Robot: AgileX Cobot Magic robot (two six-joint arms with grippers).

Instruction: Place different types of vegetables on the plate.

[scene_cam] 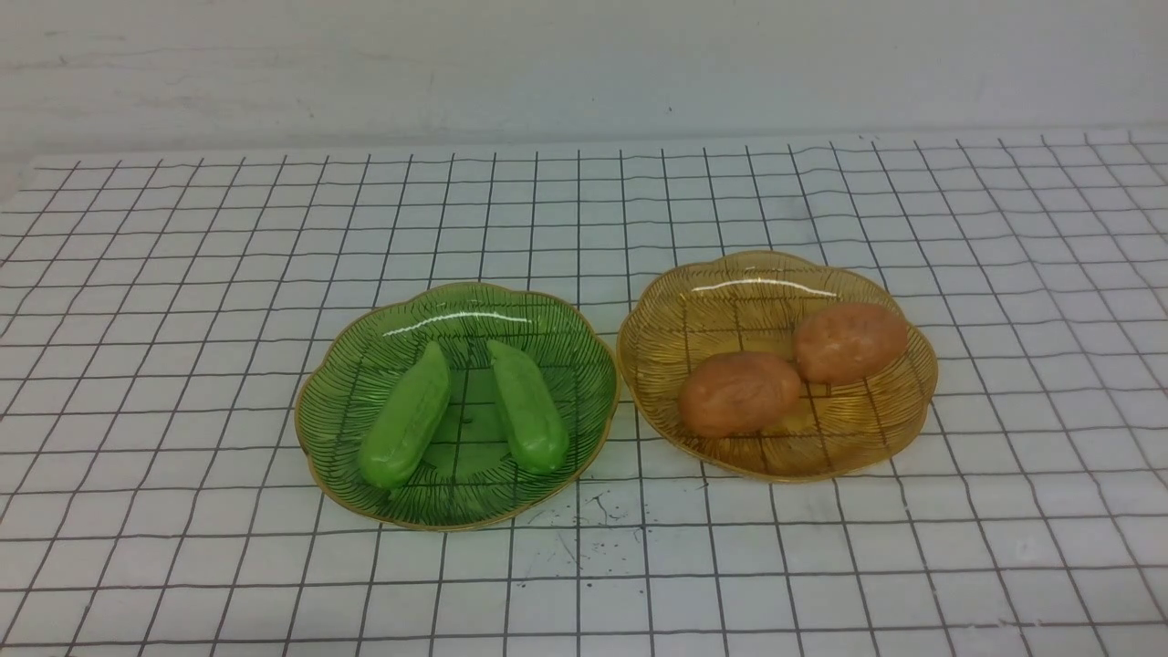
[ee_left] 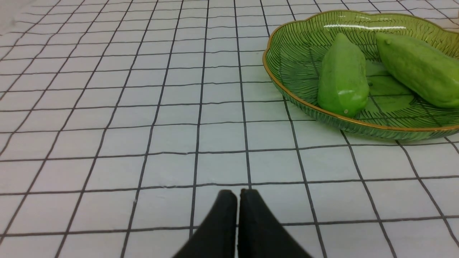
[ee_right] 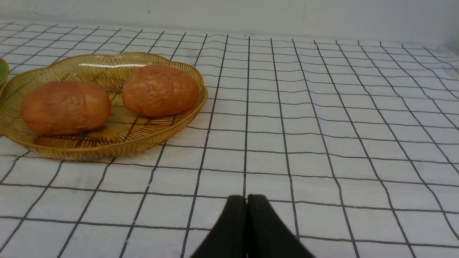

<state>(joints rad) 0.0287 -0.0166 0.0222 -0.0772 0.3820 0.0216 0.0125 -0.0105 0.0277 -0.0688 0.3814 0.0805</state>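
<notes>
a white cloth with a black grid (scene_cam: 182, 274) covers the table. on it sit two scalloped glass plates nearly touching: a green plate (scene_cam: 365, 351) on the left and an amber plate (scene_cam: 693, 297) on the right. the green plate holds two green cucumbers, left one (scene_cam: 406, 417) and right one (scene_cam: 527, 408), spread apart at their near ends. the amber plate holds two potatoes close together, nearer one (scene_cam: 739, 393) and farther one (scene_cam: 850, 341). the left gripper (ee_left: 238, 195) and the right gripper (ee_right: 246, 200) hang over bare cloth, each with fingertips pressed together, holding nothing.
</notes>
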